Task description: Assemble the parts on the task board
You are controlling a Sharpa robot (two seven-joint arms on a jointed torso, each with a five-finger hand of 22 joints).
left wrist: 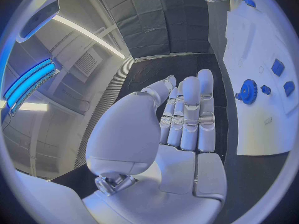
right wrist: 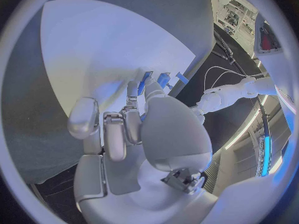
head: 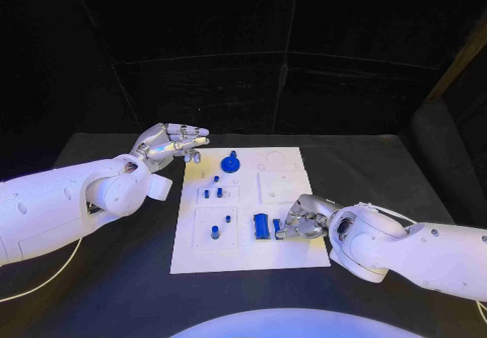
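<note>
A: Where is the right hand (head: 302,218) now?

B: It is raised over the board (head: 243,253), at about four o'clock from the middle. Its fingers (right wrist: 138,92) are bent down at the blue blocks (head: 263,226) that stand there. They are close to one block, but I cannot tell if they touch it or if the hand really holds it.

A: Why over the board?

B: I think it means to seat or steady that block in its slot, so it must press from above.

A: And the left hand (head: 170,144)?

B: It is raised off the board's corner, at about eleven o'clock. The fingers are straight and together, the thumb apart, and nothing is in it. I judge it waits out of the way.

A: The other parts?

B: The gear (head: 231,165) stands near twelve o'clock. Small pegs (head: 212,191) stand left of the middle, and one more peg (head: 215,231) at about seven o'clock.
</note>
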